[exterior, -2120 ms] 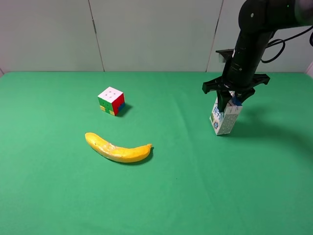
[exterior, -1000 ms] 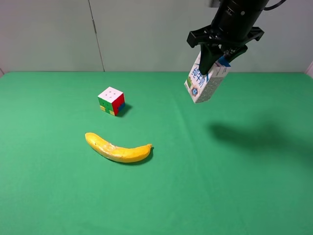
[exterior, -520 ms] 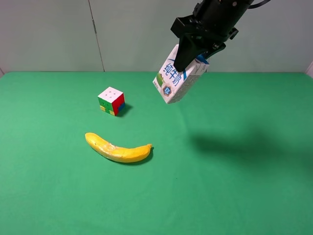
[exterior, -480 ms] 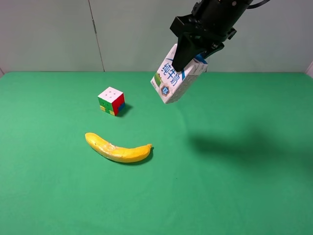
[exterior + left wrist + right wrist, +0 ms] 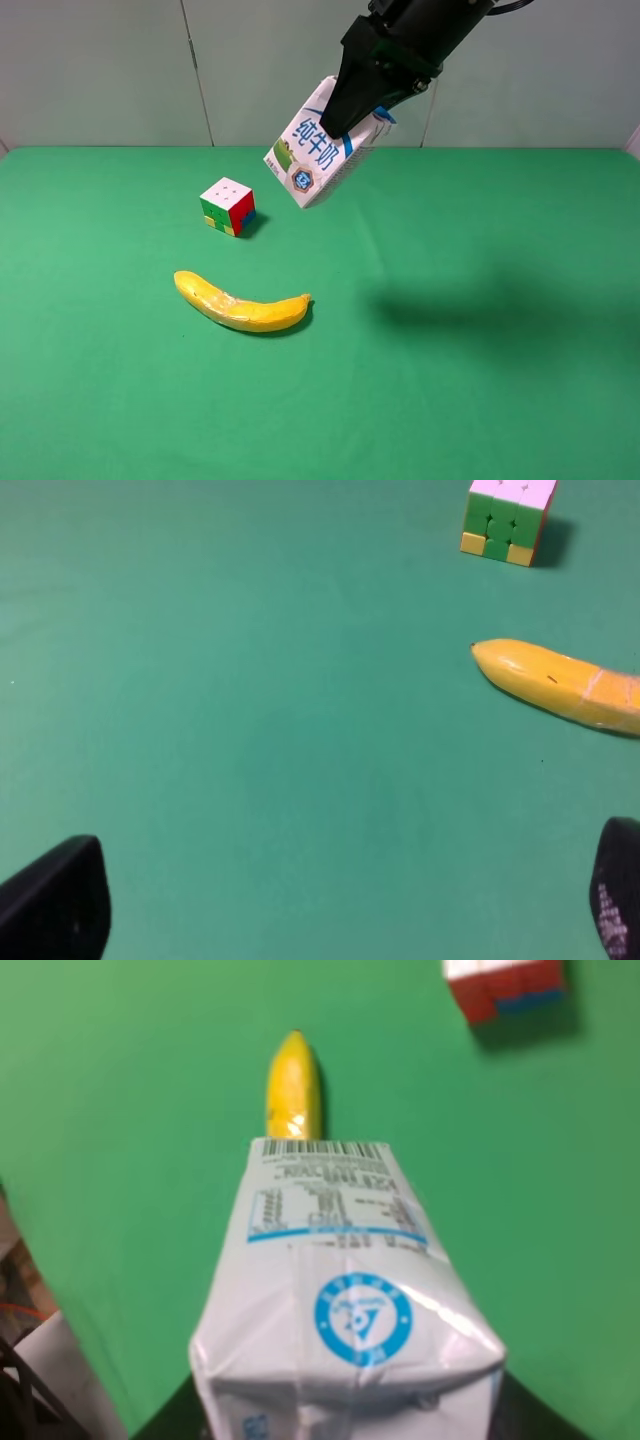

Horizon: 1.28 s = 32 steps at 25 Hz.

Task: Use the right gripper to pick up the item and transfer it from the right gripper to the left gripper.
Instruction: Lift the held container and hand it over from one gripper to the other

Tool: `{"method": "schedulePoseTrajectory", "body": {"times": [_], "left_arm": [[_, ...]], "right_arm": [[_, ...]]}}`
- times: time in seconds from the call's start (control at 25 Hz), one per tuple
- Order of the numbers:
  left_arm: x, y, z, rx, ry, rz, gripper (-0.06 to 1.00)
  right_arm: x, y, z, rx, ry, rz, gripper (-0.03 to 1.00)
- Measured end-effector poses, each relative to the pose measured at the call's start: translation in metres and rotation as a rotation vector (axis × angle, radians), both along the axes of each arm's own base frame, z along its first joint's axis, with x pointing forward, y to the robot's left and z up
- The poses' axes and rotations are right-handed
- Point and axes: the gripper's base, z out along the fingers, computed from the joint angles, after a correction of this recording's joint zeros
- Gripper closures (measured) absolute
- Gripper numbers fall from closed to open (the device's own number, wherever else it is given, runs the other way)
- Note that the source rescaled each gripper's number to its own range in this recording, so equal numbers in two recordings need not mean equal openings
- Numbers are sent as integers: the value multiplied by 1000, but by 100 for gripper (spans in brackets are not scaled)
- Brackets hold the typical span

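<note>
High camera view over a green table (image 5: 480,400). Up in the air, well clear of the cloth: a small white milk carton (image 5: 312,155) with blue Chinese characters, a green patch and a round blue emblem. Hangs tilted, base down and toward the left of the view, gabled top up and to the right. Clenched on that gabled top: the right gripper (image 5: 362,108), a black two-fingered claw on a thick black arm reaching in from the upper right. Grasps the carton alone, off the table. Below and to the left, on the table: a multicoloured puzzle cube (image 5: 228,206) and, nearer the camera, a yellow banana (image 5: 240,303) lying flat, apart from the cube. To the right of the banana, a soft dark shadow on the cloth. From the right wrist camera: the carton (image 5: 345,1300) filling the foreground, barcode and blue emblem toward the lens, with the banana (image 5: 294,1095) tip and a corner of the cube (image 5: 505,985) far beyond. From the left wrist camera: the left gripper (image 5: 335,910) released, two black fingertips (image 5: 55,905) wide apart at the edges of the picture, only green cloth between. Ahead of it on the table, the banana (image 5: 565,685) and the cube (image 5: 507,520), neither one touched.
</note>
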Motion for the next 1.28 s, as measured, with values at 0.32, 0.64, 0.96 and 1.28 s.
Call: {"method": "schedulePoseTrajectory", "body": {"times": [0.32,0.64,0.96,1.28], "left_arm": [[0,0,0,0,0,0,3],[0,0,0,0,0,0,3],[0,0,0,0,0,0,3],[0,-4,0,-17,-3,-37,3]], "right_arm": [[-9,8,-7,116,-4,140,96],[-15,7,-29,133,-6,208,96],[-33,-2,-25,144,-61,212,96],[-43,-7,-9,171,-107,215,96]]}}
